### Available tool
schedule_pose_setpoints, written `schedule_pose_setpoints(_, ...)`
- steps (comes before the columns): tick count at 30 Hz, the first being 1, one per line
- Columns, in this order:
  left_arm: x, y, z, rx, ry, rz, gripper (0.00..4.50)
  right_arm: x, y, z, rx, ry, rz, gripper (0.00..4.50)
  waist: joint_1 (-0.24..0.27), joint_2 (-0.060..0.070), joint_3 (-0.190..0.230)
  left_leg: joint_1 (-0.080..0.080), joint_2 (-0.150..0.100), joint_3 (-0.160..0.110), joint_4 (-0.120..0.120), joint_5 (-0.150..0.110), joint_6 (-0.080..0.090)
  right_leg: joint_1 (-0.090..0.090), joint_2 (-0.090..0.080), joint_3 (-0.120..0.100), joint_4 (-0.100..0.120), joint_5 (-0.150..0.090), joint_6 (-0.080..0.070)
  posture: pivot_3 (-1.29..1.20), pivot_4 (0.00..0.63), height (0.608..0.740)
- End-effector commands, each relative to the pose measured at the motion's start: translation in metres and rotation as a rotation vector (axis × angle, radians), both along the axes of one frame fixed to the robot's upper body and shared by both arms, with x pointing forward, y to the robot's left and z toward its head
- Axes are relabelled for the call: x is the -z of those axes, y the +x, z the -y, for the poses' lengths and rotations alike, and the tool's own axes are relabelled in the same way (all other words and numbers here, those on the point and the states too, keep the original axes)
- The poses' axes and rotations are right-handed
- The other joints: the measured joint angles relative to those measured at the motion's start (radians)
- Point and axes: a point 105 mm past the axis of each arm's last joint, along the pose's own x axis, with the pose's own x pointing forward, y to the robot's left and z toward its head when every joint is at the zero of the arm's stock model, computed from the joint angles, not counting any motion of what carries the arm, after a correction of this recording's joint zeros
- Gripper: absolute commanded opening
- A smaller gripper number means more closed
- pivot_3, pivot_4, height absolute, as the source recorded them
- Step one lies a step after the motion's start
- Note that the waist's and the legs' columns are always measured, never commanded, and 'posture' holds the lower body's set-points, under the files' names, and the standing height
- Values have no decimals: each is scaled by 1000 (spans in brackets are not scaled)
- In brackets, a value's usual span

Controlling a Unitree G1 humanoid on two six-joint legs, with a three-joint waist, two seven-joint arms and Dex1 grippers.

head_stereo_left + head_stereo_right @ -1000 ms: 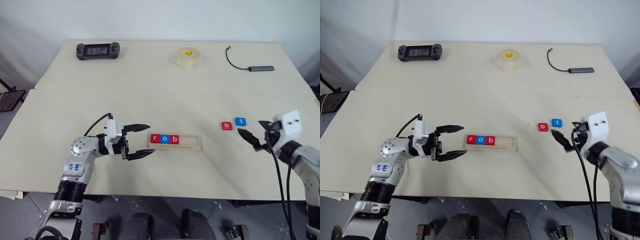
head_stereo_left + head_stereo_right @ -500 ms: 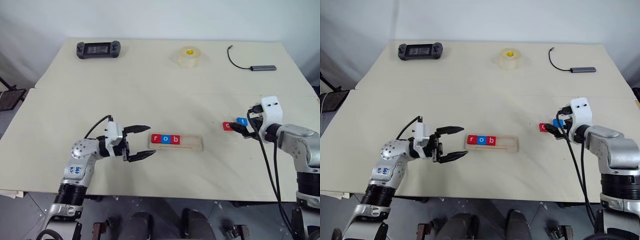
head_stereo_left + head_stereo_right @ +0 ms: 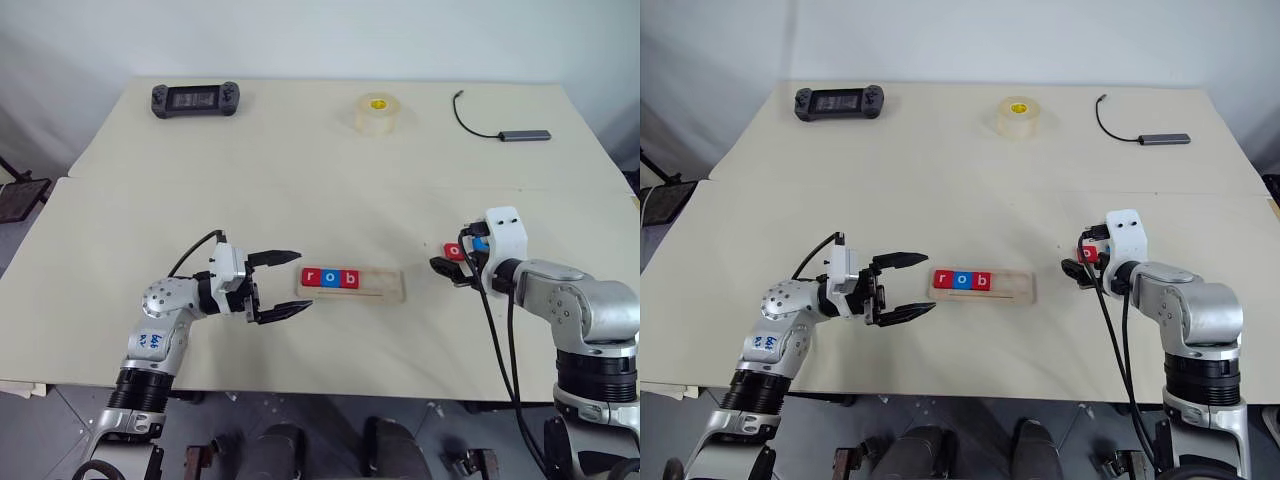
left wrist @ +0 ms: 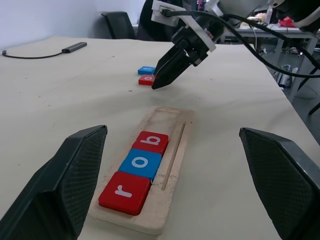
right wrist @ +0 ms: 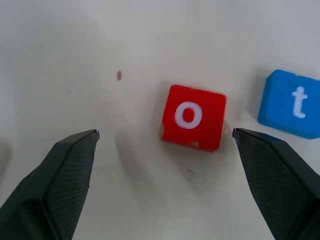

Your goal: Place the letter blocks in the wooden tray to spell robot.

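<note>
Moved: right gripper (image 3: 447, 268) is swinging in from the table's right edge toward the two loose blocks, tipping nose-down over them; left arm is keeping its place.
Game controller (image 3: 196, 99): lying near the far left corner of the table (image 3: 300, 180).
Left gripper (image 3: 288, 283): hovering level near the front edge, left of centre, pointing rightward at the tray's left end; its two black fingers (image 4: 65, 180) are standing wide apart, gripping nothing.
Wooden tray (image 3: 385, 285): lying lengthwise near the front edge at about the table's middle, just beside the left gripper's tips.
Red r block (image 4: 125, 191): sitting at the tray's left end.
Blue o block (image 4: 140, 163): sitting next, touching the r block.
Red b block (image 4: 151, 142): sitting third, touching the blue o; the tray's right part is bare wood.
Tape roll (image 3: 376, 113): resting near the far edge, right of centre.
Red o block (image 5: 193, 117): lying loose on the table right of the tray, showing between the right gripper's spread fingers (image 5: 55, 180), which are not touching it.
Blue t block (image 5: 291, 104): lying just beside the red o block on its right, slightly apart from it.
Right gripper: jaws are standing fully apart, empty.
Cable with adapter (image 3: 505, 127): lying near the far right corner.
</note>
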Motion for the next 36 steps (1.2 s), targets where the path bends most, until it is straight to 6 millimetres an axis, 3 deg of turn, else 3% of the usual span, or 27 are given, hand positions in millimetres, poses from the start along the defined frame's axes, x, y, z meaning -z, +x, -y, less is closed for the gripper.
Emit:
schedule_pose_setpoints(1,-8,-3,2,9,-4,36,4500,-4,9,3,46,-12,39,4478,-2,0,0,0,0,0,0,0,0,0,0,0,0,0,0,0,150,740)
schedule_pose_setpoints(2,-9,-3,2,8,-5,37,4500,-3,10,3,52,-12,38,4478,-3,0,0,0,0,0,0,0,0,0,0,0,0,0,0,0,150,740)
schedule_pose_setpoints(5,-9,-3,1,5,-4,39,4500,-2,13,3,65,-9,39,3596,-5,0,0,0,0,0,0,0,0,0,0,0,1,0,0,0,150,740)
schedule_pose_setpoints(11,-8,-4,1,4,-3,34,4500,-1,11,0,62,-1,40,1490,-12,0,0,0,0,0,0,0,0,0,1,0,1,0,0,0,150,740)
schedule_pose_setpoints(16,-6,-4,4,23,-5,21,4500,-11,2,-5,68,21,52,1447,-18,0,0,0,0,0,0,0,0,0,0,0,1,0,0,0,150,740)
schedule_pose_setpoints(20,-4,-3,8,56,-2,8,4500,-18,-20,-18,46,35,49,1447,-19,0,0,0,1,0,0,0,0,-1,0,0,2,0,0,0,150,740)
schedule_pose_setpoints(28,-4,0,11,90,5,0,4500,9,-68,-37,90,50,-14,1447,-20,0,0,0,0,0,-1,0,0,-2,1,2,3,0,0,0,150,740)
schedule_pose_setpoints(32,-4,0,10,94,9,-2,4500,19,-75,-46,98,61,-36,1447,-23,0,0,0,0,0,-1,0,0,-2,1,3,4,0,0,0,150,740)
schedule_pose_setpoints(36,-4,-1,8,90,10,-3,4500,12,-69,-48,72,68,-14,2827,-24,0,0,1,0,1,-1,0,0,-3,1,4,4,0,0,0,150,740)
